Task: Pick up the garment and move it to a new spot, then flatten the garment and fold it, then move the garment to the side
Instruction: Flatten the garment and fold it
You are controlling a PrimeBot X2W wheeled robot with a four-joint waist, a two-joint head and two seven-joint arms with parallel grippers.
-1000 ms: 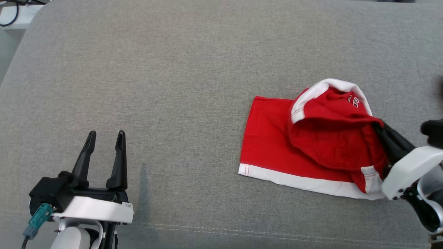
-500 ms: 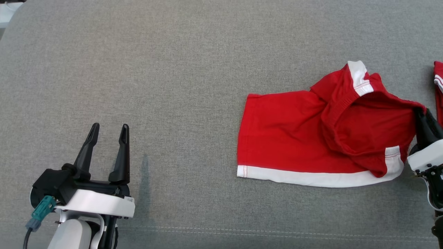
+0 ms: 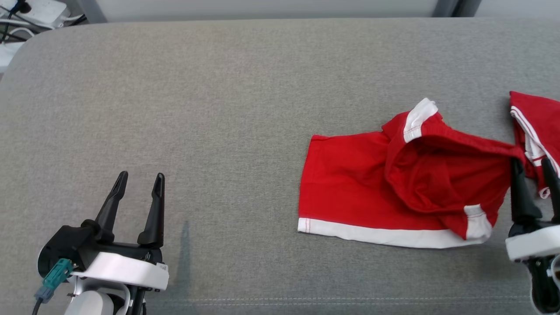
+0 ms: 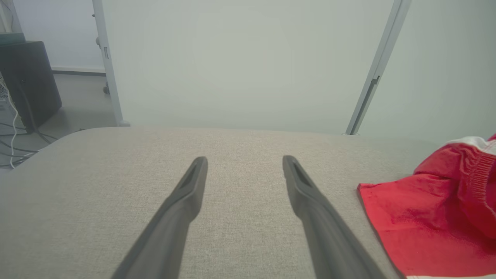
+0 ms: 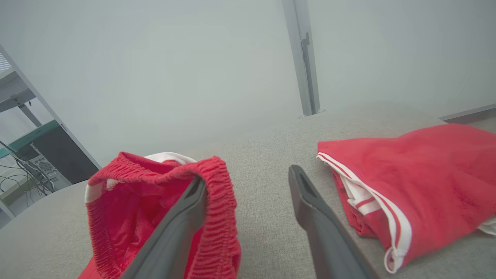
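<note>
The garment [image 3: 350, 183] is a pair of red shorts with white trim, lying on the grey cushion [image 3: 245, 109] right of centre. Its left leg is flat and its right part is bunched up, with the elastic waistband [image 5: 217, 201] standing open. My right gripper [image 3: 531, 162] is at the garment's right edge, jaws wide apart. In the right wrist view the right gripper [image 5: 247, 176] has the waistband leaning against its left finger [image 5: 182, 221], ungripped. My left gripper [image 3: 142, 176] stands open far to the left, nothing between its fingers; in its wrist view the left gripper [image 4: 244, 160] has the garment [image 4: 418, 217] off to its right.
A second red garment with white stripes [image 3: 533, 118] lies at the far right, just beyond my right gripper, and the same red garment [image 5: 418, 174] shows in the right wrist view. Cables and a white power strip [image 3: 39, 11] sit off the cushion's far left corner.
My right gripper has opened and let go of the waistband, and the lifted part of the garment has slumped. The head camera has shifted. The left gripper stays open.
</note>
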